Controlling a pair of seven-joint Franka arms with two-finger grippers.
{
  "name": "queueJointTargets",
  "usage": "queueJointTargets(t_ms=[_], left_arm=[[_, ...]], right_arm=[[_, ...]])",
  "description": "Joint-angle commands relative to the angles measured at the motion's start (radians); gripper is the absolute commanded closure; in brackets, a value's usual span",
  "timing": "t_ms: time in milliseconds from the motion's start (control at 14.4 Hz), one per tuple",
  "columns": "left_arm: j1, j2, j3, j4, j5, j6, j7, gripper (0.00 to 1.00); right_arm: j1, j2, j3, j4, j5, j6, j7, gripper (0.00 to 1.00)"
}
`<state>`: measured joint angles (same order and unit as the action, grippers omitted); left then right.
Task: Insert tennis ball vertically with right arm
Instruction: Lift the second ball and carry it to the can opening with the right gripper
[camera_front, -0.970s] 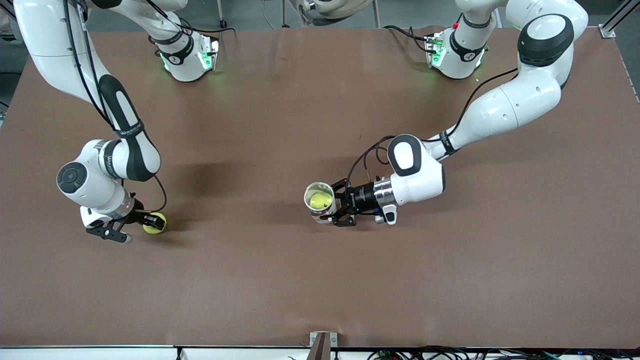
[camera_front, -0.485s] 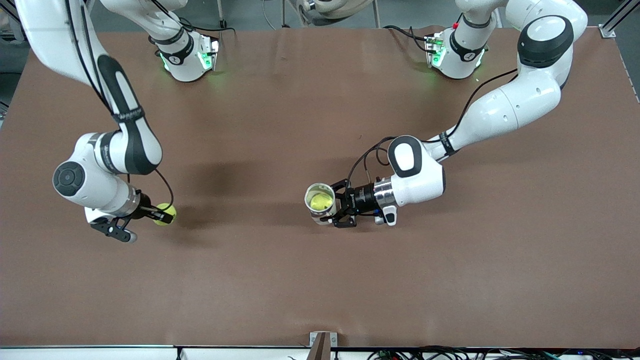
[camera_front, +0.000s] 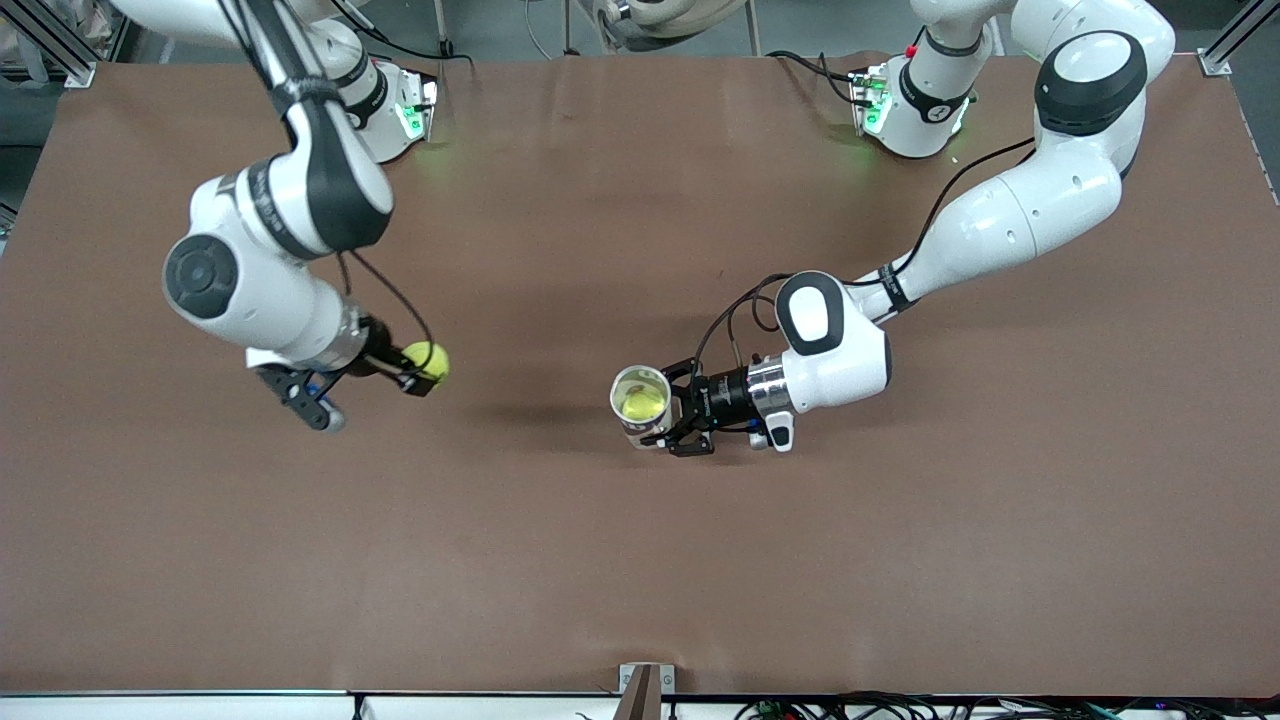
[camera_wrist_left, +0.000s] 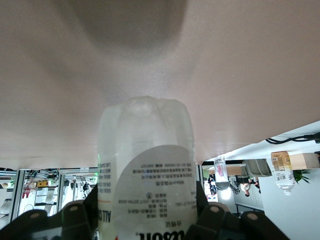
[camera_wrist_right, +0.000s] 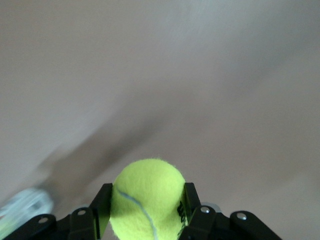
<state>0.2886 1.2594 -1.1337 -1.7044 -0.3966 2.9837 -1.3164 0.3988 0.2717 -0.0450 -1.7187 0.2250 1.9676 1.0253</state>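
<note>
ball in transit to the can

right gripper (camera_front: 418, 372) clenched on tennis ball (camera_front: 427, 360), airborne, at 9 o'clock from upright can (camera_front: 640, 404). left gripper (camera_front: 676, 418) flanks can; grip uncertain. next: centre ball over mouth, lower straight.

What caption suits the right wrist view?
Right gripper clamps a fuzzy yellow-green tennis ball above the brown table.

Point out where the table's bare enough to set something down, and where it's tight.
Bare brown table along the whole strip nearest the front camera, and between the two bases. Also open between the tennis ball in the right gripper and the clear canister at the left gripper. Tight around that canister.
</note>
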Motion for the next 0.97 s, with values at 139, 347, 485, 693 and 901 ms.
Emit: queueJointTargets(t_ms=[139,347,485,693,901], left_arm=[[0.007,0.018,-0.02,0.009,-0.018,-0.009,0.029,0.27],[0.007,0.018,-0.02,0.009,-0.016,-0.009,0.029,0.25],[0.007,0.018,-0.02,0.009,-0.018,-0.009,0.029,0.25],[0.007,0.018,-0.02,0.009,-0.018,-0.009,0.029,0.25],[0.007,0.018,-0.02,0.009,-0.018,-0.009,0.029,0.25]], right_arm=[[0.182,0.049,-0.012,0.206,0.034,-0.03,0.373,1.0],[0.239,0.15,-0.01,0.341,0.031,-0.03,0.528,1.0],[0.264,0.22,-0.012,0.428,0.028,-0.035,0.596,1.0],[0.276,0.319,-0.013,0.562,0.027,-0.045,0.668,1.0],[0.276,0.376,-0.015,0.643,0.025,-0.062,0.688,1.0]])
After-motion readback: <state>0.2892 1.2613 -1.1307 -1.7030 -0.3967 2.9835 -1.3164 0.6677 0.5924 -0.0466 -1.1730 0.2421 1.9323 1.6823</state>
